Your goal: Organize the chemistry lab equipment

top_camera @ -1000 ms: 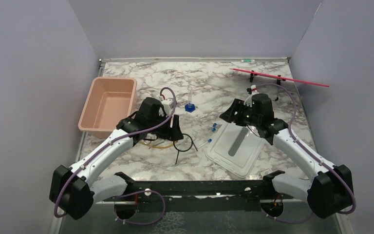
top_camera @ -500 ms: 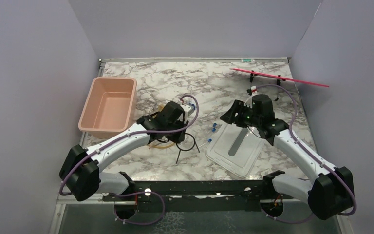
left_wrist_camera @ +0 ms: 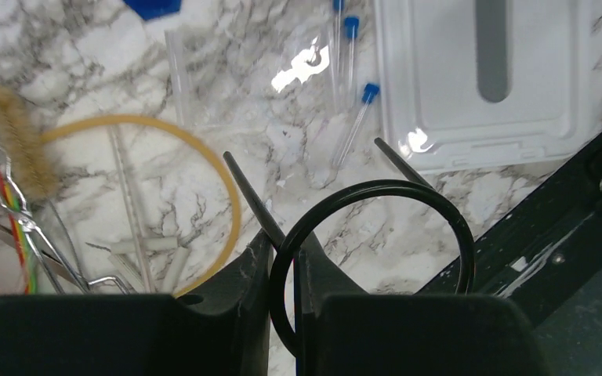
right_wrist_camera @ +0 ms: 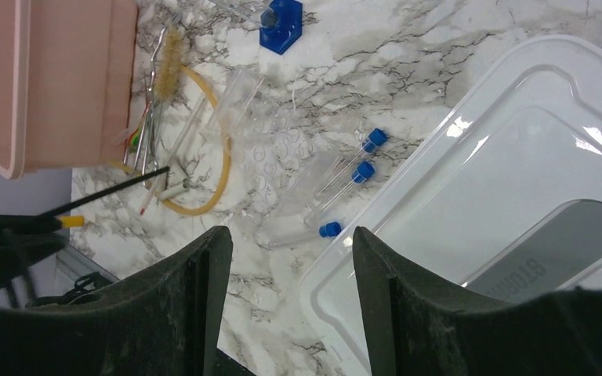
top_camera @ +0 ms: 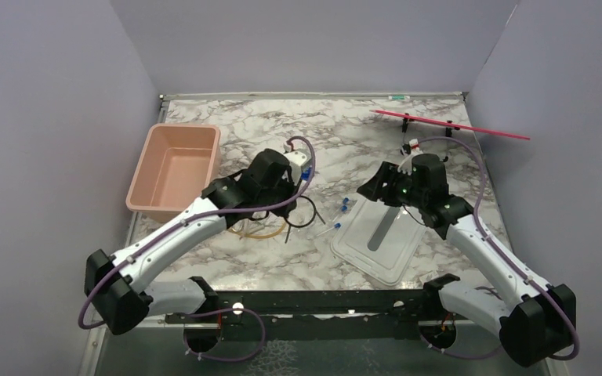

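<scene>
White arms (top_camera: 179, 235), black joints (top_camera: 116, 296) — purple cables (top_camera: 476, 178) alongside.

pink tub (top_camera: 174, 168), white lid (top_camera: 358, 244), red rod (top_camera: 451, 124)

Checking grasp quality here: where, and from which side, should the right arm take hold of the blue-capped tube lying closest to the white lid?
Probably mid-length on the tube, with the right gripper coming straight down and its fingers closing across it. It lies flat on the table, and its blue cap sits close to the lid, leaving little room there.
</scene>
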`<action>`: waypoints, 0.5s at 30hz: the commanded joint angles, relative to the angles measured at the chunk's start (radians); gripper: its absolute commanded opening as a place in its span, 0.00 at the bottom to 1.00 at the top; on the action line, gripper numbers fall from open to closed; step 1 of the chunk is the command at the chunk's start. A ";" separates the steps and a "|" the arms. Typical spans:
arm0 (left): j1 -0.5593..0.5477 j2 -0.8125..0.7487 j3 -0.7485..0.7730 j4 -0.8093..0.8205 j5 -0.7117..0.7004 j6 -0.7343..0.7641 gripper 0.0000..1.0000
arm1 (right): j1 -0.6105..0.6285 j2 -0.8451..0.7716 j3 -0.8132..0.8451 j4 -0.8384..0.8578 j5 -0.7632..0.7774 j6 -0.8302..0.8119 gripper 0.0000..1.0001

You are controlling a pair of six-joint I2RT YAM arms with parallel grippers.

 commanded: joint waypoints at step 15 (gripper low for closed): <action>0.474 0.002 0.437 -0.084 -0.412 0.022 0.00 | 0.005 -0.013 0.049 -0.043 0.030 -0.051 0.63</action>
